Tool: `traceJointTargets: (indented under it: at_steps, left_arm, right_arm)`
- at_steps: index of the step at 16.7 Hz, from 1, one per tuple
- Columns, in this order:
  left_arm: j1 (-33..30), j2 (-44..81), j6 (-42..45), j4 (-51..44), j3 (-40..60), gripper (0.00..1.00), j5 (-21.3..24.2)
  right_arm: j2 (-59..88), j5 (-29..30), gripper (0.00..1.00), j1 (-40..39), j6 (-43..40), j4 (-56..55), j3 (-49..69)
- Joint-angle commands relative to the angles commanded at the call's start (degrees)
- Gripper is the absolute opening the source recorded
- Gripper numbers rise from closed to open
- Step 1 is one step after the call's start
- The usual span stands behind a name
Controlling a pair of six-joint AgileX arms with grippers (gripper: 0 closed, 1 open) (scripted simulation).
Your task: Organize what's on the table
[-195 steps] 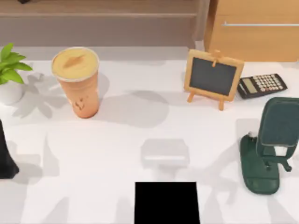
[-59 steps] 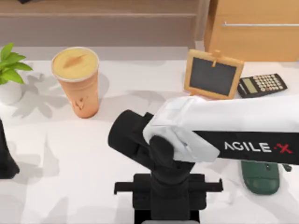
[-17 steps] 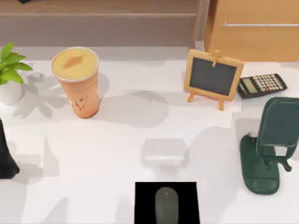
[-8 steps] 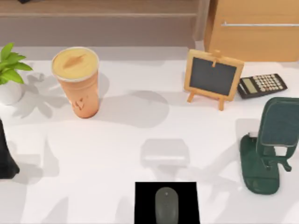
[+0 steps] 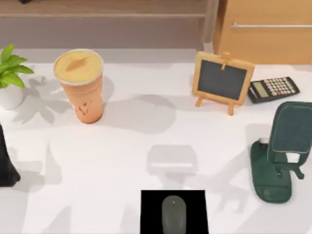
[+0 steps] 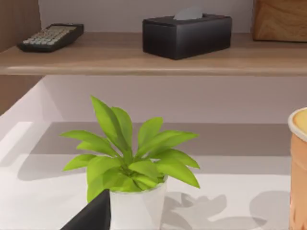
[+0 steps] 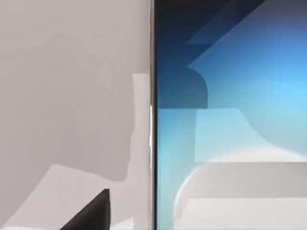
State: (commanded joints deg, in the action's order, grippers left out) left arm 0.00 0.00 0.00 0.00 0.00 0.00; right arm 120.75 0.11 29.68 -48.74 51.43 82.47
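The white table (image 5: 122,161) carries a black mat (image 5: 151,214) at its front edge, with a grey mouse (image 5: 174,214) lying in the middle of it. An orange cup (image 5: 80,87) with a tan lid stands at the back left. At the back right a small wooden chalkboard (image 5: 223,80) stands beside a dark calculator (image 5: 273,89). A dark green phone stand (image 5: 282,161) occupies the right side. A black sliver of my left gripper (image 6: 91,218) edges the left wrist view, and a like sliver of my right gripper (image 7: 91,211) edges the right wrist view.
A potted green plant (image 5: 9,73) (image 6: 129,163) stands at the far left, with a black object (image 5: 6,161) in front of it at the left edge. A wooden cabinet (image 5: 265,29) rises behind the back right. A shelf (image 6: 144,60) holds a tissue box (image 6: 187,36).
The mat was bare at first and now holds the grey mouse. My right arm, which reached over the mat 3.5 s ago, has left the top view. Lately only shadows shift.
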Motion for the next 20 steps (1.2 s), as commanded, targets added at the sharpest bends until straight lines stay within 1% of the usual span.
traceJointTargets:
  at_steps: [2,6,19,20]
  left_arm:
    - [0.0,0.0,0.0,0.0,0.0,1.0,0.0]
    - [0.0,0.0,0.0,0.0,0.0,1.0,0.0]
    - [0.0,0.0,0.0,0.0,0.0,1.0,0.0]
    - [0.0,0.0,0.0,0.0,0.0,1.0,0.0]
  right_arm:
    - [1.33,0.01,1.0,0.01,0.0,-2.97,-1.82]
    - [1.67,0.01,1.0,0.02,0.0,-3.61,-2.25]
    - [1.67,0.01,0.02,0.02,0.0,-3.61,-2.25]
    - [1.67,0.01,0.0,0.02,0.0,-3.61,-2.25]
